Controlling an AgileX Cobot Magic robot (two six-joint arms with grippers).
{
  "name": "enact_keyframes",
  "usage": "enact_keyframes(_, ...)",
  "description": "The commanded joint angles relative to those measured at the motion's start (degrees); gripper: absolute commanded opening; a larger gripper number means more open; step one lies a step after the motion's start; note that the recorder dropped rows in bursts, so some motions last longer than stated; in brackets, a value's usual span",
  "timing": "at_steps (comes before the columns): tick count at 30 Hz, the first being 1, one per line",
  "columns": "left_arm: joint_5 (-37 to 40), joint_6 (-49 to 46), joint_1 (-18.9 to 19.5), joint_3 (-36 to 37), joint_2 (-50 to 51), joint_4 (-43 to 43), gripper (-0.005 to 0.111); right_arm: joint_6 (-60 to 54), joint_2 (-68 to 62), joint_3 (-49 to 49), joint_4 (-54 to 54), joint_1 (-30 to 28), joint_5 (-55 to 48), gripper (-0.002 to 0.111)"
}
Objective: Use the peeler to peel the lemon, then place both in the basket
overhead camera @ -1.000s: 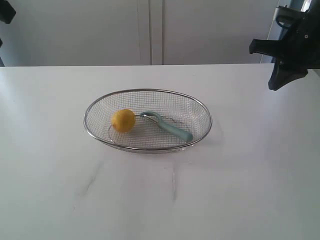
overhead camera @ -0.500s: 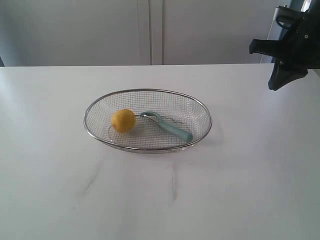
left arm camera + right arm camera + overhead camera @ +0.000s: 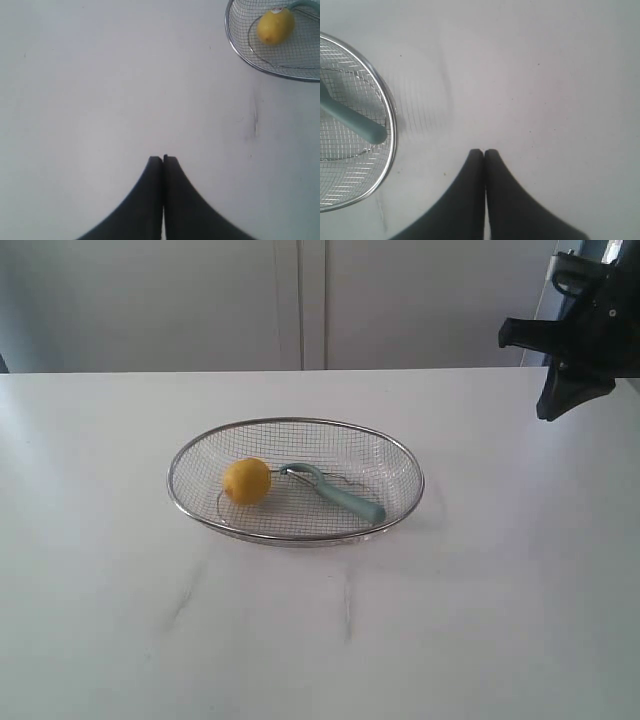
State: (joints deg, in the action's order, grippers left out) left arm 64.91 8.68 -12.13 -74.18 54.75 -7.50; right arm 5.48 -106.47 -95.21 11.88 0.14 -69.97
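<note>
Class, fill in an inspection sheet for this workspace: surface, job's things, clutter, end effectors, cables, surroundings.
Surface: white table, faint grey streaks near the front.
Job's things: lemon and peeler lie side by side inside the wire basket; the lemon is unpeeled.
Clutter: nothing seen.
End effectors: left end effector and right end effector both shut, empty, above bare table, clear of the basket.
Cables: nothing seen.
Surroundings: pale panelled wall behind the table.
</note>
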Motion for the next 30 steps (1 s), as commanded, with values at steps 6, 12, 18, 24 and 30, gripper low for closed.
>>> enact_keyframes(6,2.4,0.6,0.1,6.2,-10.3,-0.5,0.000,-0.4,0.7,-0.2,0.0,-0.3,0.0,0.000)
enact_keyframes(12,2.6,0.6,0.1,8.0,-15.9,-0.6,0.000,-0.4,0.7,-0.2,0.0,-0.3,0.0,0.000)
enact_keyframes(18,2.8,0.6,0.1,8.5,-19.7,-0.6,0.000,-0.4,0.7,-0.2,0.2,-0.3,0.0,0.000)
enact_keyframes(24,2.9,0.6,0.1,8.5,-22.8,-0.6,0.000,-0.4,0.7,-0.2,0.2,-0.3,0.0,0.000)
enact_keyframes(30,2.8,0.6,0.1,8.5,-28.2,-2.3,0.000,-0.4,0.7,-0.2,0.2,-0.3,0.0,0.000)
